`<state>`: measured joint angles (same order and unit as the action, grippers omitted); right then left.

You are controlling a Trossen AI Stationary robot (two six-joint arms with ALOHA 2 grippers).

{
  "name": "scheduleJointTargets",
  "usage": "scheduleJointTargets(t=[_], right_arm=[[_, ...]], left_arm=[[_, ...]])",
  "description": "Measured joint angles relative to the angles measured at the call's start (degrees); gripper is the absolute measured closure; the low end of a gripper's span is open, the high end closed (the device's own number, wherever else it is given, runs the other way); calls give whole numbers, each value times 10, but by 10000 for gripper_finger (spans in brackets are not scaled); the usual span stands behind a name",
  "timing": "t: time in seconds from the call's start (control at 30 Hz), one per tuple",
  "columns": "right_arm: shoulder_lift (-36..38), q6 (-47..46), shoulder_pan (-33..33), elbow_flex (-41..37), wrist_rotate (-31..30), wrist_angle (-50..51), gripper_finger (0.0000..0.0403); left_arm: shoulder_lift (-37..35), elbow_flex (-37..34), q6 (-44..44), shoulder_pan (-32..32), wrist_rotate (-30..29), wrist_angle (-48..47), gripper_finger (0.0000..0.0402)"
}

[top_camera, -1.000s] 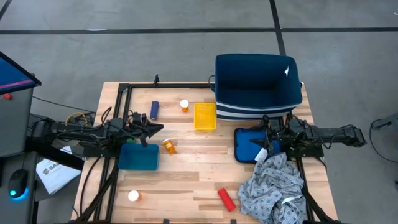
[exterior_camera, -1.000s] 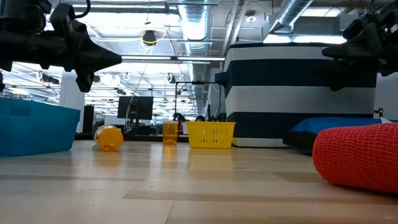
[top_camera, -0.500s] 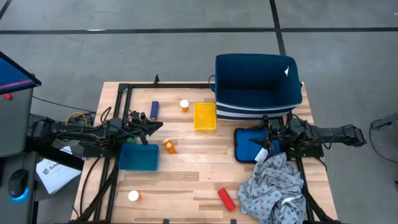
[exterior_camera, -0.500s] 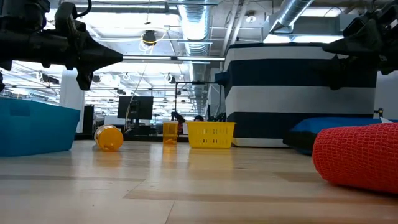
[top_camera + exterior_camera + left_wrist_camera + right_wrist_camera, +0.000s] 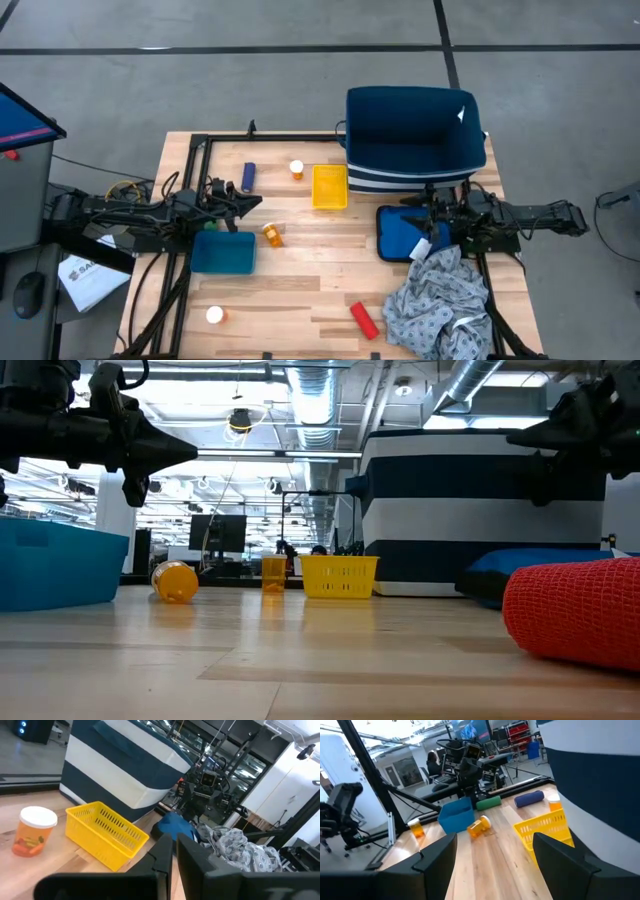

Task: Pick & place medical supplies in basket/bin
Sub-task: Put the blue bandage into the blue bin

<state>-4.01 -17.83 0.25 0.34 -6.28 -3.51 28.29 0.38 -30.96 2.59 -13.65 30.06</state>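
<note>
In the high view, one orange pill bottle [image 5: 297, 169] stands near the table's far edge. A second [image 5: 272, 235] lies on its side mid-table, and a third [image 5: 214, 315] sits near the near edge. The blue cylinder [image 5: 249, 176] lies at far left, the red cylinder [image 5: 363, 319] near the near edge. The grey patterned cloth [image 5: 440, 300] is heaped at the near right corner. My left gripper [image 5: 252, 206] hovers shut above the table, left of the lying bottle. My right gripper [image 5: 412, 207] hovers open over a flat blue lid [image 5: 398, 238], its fingers spread wide in the right wrist view [image 5: 495, 855].
A small yellow basket [image 5: 330, 187] stands mid-table toward the far edge. A large blue-and-white striped bin [image 5: 415, 140] is at the far right, and a small blue bin [image 5: 222, 252] sits below my left arm. Bare wood shows between the lying bottle and the blue lid.
My right gripper has risen slightly and edged toward the table's left.
</note>
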Motion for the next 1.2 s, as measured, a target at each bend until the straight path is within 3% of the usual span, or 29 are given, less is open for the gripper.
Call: scheduleJointTargets(t=[0.43, 1.2], right_arm=[[0, -12, 0, 0, -14, 5, 145], [-18, 82, 16, 0, -28, 13, 136]], left_arm=[[0, 0, -10, 0, 0, 0, 385], [0, 0, -11, 0, 0, 0, 385]])
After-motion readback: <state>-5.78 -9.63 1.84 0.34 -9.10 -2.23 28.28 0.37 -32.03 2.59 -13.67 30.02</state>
